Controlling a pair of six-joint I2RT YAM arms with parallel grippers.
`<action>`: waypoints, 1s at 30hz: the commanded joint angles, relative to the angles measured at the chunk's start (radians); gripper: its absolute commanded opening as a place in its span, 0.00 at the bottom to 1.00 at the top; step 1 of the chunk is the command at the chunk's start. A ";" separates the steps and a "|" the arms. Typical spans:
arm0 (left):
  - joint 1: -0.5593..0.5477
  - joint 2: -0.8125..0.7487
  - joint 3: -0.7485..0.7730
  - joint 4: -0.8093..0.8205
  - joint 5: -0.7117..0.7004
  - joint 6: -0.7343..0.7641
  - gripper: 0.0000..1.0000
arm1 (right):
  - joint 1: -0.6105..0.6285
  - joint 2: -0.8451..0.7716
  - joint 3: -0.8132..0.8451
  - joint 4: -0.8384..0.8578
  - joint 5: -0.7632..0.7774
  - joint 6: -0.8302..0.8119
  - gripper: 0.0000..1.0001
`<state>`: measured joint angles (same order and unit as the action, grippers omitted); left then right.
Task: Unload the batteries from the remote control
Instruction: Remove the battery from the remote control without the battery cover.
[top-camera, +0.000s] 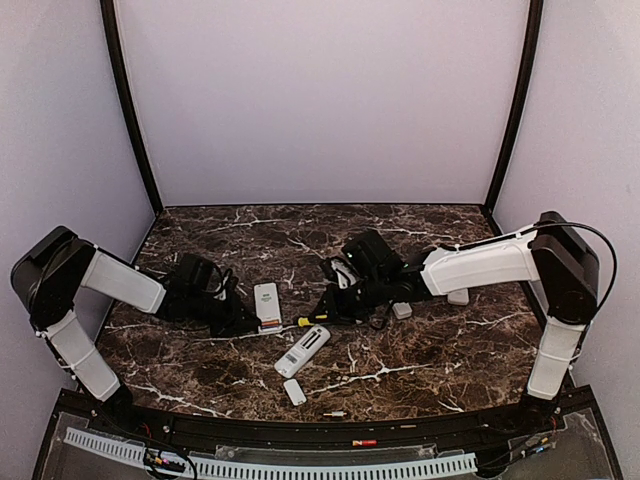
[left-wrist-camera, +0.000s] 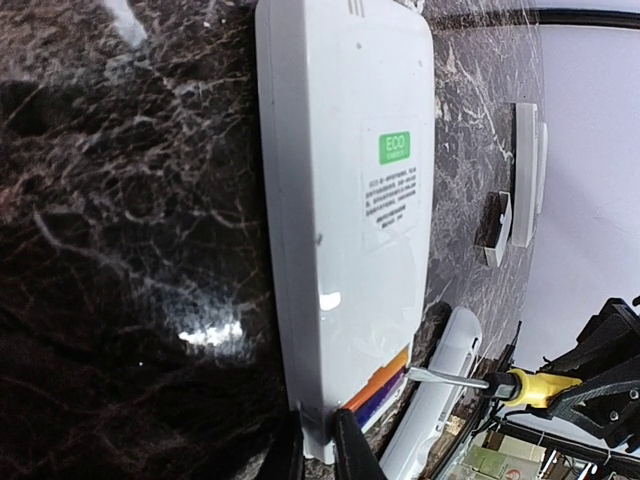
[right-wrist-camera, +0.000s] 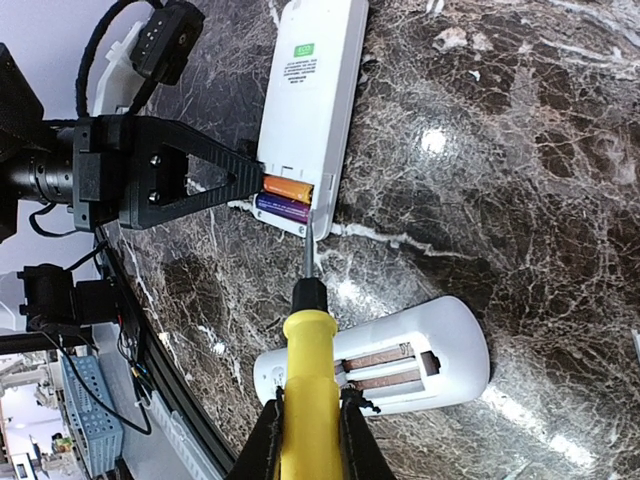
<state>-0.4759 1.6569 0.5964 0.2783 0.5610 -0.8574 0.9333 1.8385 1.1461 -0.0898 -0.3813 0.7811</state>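
Item: ECO-labelled remote (left-wrist-camera: 340, 200), lying back-up on the marble table (top-camera: 430, 365), cover off, battery bay open at its near end. Contents: two batteries (right-wrist-camera: 288, 188), one orange and one violet, side by side in that bay, neither lifted. Left gripper (left-wrist-camera: 325, 452): jaws narrow, pinching the remote's corner beside the bay, apparently to steady it. Right gripper (right-wrist-camera: 305, 440): jaws closed on the yellow handle of a screwdriver (right-wrist-camera: 308, 350), whose tip rests at the edge of the bay, touching or just short of the cells. Second remote (right-wrist-camera: 400, 365): just beyond the ECO remote's bay end, toward the arm bases, its bay also open and seemingly empty, though the pictures do not settle that. Loose white cover (top-camera: 294, 392): further toward the bases. Status, as judged: the ECO remote is opened but not unloaded, so both cells remain to be prised out.
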 joint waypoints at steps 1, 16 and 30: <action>-0.027 0.033 0.016 -0.034 -0.009 0.015 0.09 | -0.004 0.003 -0.018 0.051 -0.052 0.061 0.00; -0.032 0.035 0.017 -0.036 -0.008 0.017 0.08 | -0.004 -0.069 -0.038 0.105 -0.063 0.083 0.00; -0.032 0.023 0.023 -0.039 -0.017 0.019 0.08 | 0.025 -0.015 0.130 -0.183 0.195 -0.157 0.00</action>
<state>-0.4938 1.6680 0.6132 0.2760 0.5632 -0.8566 0.9371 1.7851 1.2297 -0.2291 -0.2340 0.6941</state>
